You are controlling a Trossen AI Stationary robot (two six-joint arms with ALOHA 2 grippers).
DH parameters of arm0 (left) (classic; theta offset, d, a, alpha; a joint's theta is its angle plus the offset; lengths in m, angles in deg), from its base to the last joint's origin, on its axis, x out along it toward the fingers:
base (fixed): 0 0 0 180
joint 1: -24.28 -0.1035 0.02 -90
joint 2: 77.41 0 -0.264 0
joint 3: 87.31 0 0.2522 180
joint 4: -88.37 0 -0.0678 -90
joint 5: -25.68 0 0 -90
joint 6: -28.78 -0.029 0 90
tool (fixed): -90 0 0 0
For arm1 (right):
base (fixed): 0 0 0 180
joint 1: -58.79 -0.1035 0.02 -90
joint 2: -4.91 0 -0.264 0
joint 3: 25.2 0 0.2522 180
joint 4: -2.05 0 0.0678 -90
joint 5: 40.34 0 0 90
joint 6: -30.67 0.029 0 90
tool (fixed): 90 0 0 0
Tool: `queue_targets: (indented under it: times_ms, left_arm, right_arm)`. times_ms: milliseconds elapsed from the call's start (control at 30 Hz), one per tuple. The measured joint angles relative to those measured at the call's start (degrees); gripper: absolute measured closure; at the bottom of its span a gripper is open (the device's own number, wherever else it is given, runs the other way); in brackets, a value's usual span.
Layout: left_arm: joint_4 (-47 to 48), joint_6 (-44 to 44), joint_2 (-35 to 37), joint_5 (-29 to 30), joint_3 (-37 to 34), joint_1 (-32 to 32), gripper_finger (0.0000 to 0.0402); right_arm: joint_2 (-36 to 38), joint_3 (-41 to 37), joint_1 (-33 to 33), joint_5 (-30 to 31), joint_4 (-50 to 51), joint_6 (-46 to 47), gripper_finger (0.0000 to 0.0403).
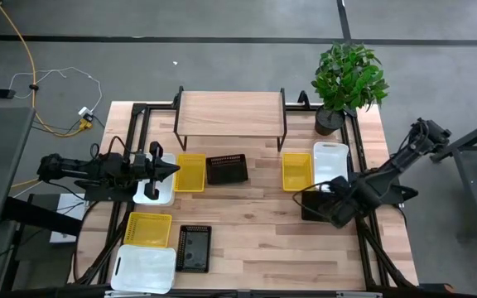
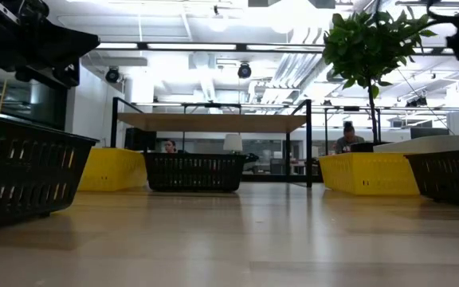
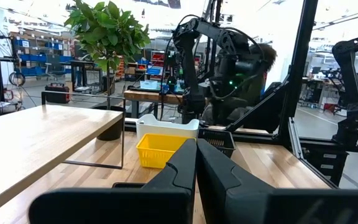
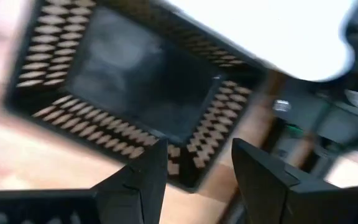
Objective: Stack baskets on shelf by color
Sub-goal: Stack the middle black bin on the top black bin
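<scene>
A: What do I have on the surface [image 1: 255, 223]?

B: The shelf [image 1: 229, 112] stands at the far edge, its top bare. In front of it a yellow basket [image 1: 190, 172] touches a black basket [image 1: 227, 169]; further right another yellow one [image 1: 296, 171] sits beside a white basket [image 1: 330, 161].

A: And my hands?

B: My right hand [image 4: 194, 171] hangs released, fingers apart, just above a black basket [image 4: 129, 93] at the right edge. My left hand [image 3: 196, 163] is clenched on nothing, over a white basket [image 1: 154, 190] at the left edge.

A: Room to move?

B: The middle lies open; three more baskets [image 1: 162, 247] crowd the near left corner.
</scene>
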Motion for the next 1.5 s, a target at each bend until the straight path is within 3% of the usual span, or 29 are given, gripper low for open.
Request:
queue_targets:
  times_ms: [200, 933, 1167, 1500]
  left_arm:
    - [0.0, 0.01, 0.01, -0.02, 0.0, -0.01, 0.0402]
    - [0.0, 0.0, 0.0, -0.03, 0.0, -0.02, 0.0402]
    - [0.0, 0.0, 0.01, -0.04, 0.02, 0.0, 0.0401]
    - [0.0, 0.01, 0.01, -0.04, 0.0, -0.01, 0.0402]
  right_arm:
    - [-2.47, -0.04, -2.0, -0.36, 4.04, 6.44, 0.0236]
    - [-19.36, -0.06, -2.22, 0.6, 1.73, 5.95, 0.0236]
    - [-23.49, -0.08, -2.19, 3.79, 2.4, 10.25, 0.0236]
    - [-26.25, -2.0, -4.1, 3.07, 0.33, 18.01, 0.0236]
